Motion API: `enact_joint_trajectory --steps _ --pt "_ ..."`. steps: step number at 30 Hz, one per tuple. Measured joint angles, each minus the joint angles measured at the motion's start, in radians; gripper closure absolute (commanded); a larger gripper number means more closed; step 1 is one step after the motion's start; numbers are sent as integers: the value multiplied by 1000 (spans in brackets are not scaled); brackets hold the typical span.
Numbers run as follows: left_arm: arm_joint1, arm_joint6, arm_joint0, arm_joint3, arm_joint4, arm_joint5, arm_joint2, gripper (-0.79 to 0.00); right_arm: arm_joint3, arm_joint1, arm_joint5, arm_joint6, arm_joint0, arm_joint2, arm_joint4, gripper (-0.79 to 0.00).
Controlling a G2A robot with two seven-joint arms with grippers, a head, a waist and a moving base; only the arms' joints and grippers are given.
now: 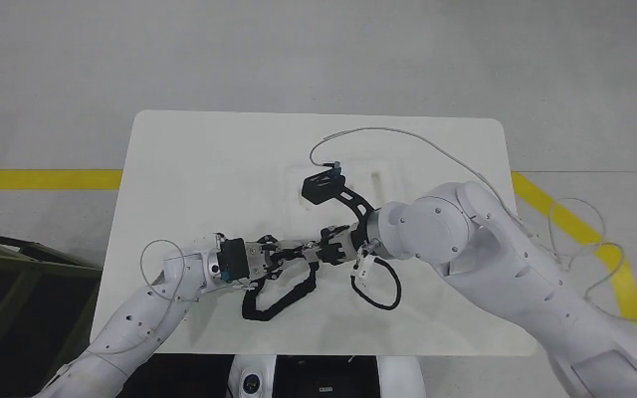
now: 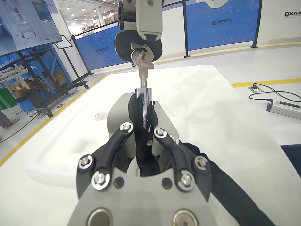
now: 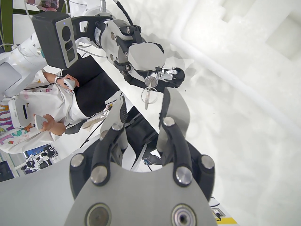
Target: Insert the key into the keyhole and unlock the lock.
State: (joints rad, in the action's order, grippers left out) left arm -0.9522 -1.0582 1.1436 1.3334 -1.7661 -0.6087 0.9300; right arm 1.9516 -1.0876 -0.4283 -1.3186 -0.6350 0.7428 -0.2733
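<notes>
My left gripper (image 2: pixel 143 102) is shut on the chrome cylinder (image 2: pixel 144 95) of a black cable lock, whose loop (image 1: pixel 281 298) hangs above the white table near the front edge. A silver key (image 2: pixel 143 59) stands with its tip in the keyhole and most of its blade showing. My right gripper (image 3: pixel 143 97) faces the cylinder (image 3: pixel 150 81) from above at a slant. It is open, with the key (image 3: pixel 146 101) and its ring between the spread fingers and a gap on each side. From above, both grippers meet tip to tip, left (image 1: pixel 287 256) against right (image 1: pixel 318 251).
A white foam tray (image 1: pixel 370 189) with rectangular recesses lies behind the grippers at mid table. The table's front edge (image 1: pixel 318 350) runs just below the cable loop. Bare tabletop (image 1: pixel 199 169) stretches to the back left.
</notes>
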Motion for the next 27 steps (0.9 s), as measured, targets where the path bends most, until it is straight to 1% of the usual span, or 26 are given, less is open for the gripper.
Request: enact_joint_trajectory --steps 5,9,11,13,14,15,16,17,21,25,27 --pt "0 -1 0 -1 0 1 1 0 26 6 11 6 -9 23 -9 -385" --pt "-1 -2 0 -2 -2 -2 0 0 58 17 100 26 -19 40 -80 -391" --pt "-1 -4 0 -3 2 -13 -1 0 75 23 163 36 -29 48 -123 -394" --pt "-1 -7 -2 -5 7 -34 -3 0 75 30 230 50 -45 64 -132 -459" --pt "-1 -6 -3 -6 10 -43 -3 0 75 33 257 54 -52 72 -138 -520" --pt "0 -6 -3 -7 14 -54 -4 0 76 35 289 58 -59 79 -143 -619" --pt "0 -2 -5 -8 19 -71 -4 0 74 40 329 62 -69 90 -148 -674" --pt "1 4 -6 -9 21 -86 -4 0 75 43 359 64 -76 98 -151 -782" --pt "6 37 -13 -6 38 -183 -3 0 80 57 494 67 -106 138 -162 -785" --pt "18 121 -19 28 97 -275 9 0 79 71 634 62 -131 172 -175 -785" --pt "25 156 -20 46 121 -309 23 0 79 76 683 71 -140 183 -186 -785"
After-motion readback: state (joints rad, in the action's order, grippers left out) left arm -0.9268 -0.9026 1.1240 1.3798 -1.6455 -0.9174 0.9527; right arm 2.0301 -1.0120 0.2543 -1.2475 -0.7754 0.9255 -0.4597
